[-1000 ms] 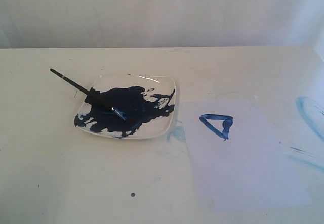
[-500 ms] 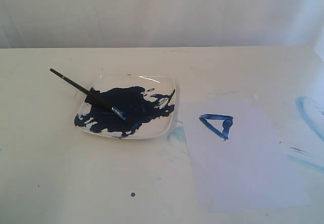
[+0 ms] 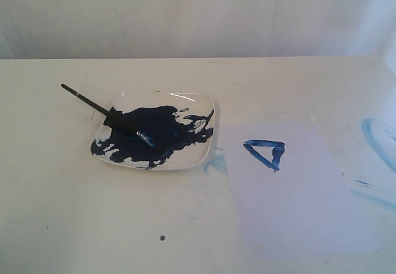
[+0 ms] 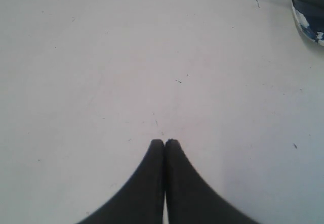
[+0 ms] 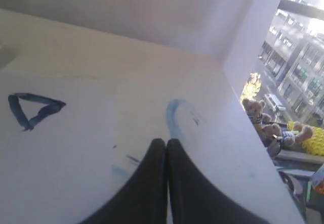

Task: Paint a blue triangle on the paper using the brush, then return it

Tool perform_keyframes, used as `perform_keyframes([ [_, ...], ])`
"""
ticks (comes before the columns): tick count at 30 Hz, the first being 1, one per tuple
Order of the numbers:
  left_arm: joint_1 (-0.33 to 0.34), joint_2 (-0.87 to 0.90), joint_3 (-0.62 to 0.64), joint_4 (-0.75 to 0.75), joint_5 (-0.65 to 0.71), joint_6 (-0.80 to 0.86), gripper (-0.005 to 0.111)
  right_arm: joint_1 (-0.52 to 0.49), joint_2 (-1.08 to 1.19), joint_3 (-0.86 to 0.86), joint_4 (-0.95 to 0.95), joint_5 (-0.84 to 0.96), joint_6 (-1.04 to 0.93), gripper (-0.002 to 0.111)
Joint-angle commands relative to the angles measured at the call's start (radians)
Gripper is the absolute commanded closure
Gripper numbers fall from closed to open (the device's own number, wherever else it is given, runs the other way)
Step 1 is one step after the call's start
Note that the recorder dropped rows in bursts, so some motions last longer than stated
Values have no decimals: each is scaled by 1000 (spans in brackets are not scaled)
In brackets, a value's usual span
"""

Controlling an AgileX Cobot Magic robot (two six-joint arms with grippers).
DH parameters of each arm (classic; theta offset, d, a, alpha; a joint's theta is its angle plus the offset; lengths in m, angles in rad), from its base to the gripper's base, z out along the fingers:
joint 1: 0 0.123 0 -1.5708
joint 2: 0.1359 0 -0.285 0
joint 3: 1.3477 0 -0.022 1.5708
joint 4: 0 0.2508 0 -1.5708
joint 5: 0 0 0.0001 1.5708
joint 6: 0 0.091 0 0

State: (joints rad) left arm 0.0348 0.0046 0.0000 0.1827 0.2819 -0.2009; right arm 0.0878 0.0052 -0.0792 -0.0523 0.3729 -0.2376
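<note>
- Left gripper (image 4: 164,142): fingers pressed together, empty, over the table (image 4: 101,57); brush (image 3: 105,111) lies well beyond it, bristles in the dish (image 3: 207,110).
- Right gripper (image 5: 166,142): likewise closed, empty; blue triangle (image 3: 264,143) on the paper (image 3: 309,206), well apart.
- Step: painting and return both look done; no further move seems needed.

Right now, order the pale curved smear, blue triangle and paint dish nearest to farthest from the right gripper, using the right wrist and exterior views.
1. Pale curved smear: just ahead of the right gripper.
2. Blue triangle: farther off, on the paper.
3. Paint dish: outside the wrist view; the exterior view puts it beyond the triangle.
</note>
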Motion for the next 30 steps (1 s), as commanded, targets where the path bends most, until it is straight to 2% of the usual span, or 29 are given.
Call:
perform_keyframes([
  [1, 3, -5, 0, 2, 1, -4, 107, 3, -5, 79, 15, -7, 181, 108],
  [4, 3, -5, 0, 2, 1, -4, 107, 3, -5, 79, 15, -50, 315, 108],
  [5, 3, -5, 0, 2, 1, -4, 107, 3, -5, 79, 15, -35, 414, 108],
  [7, 3, -5, 0, 2, 1, -4, 107, 3, -5, 79, 15, -35, 445, 108],
  [10, 3, -5, 0, 2, 1, -4, 107, 18, -5, 79, 15, -35, 447, 108],
  [13, 3, -5, 0, 4, 1, -4, 107, 118, -5, 79, 8, -35, 428, 108],
  [15, 3, -5, 0, 4, 1, -4, 107, 144, -5, 79, 8, -35, 395, 108],
  [30, 3, -5, 0, 4, 1, -4, 107, 144, -5, 79, 8, -35, 300, 108],
])
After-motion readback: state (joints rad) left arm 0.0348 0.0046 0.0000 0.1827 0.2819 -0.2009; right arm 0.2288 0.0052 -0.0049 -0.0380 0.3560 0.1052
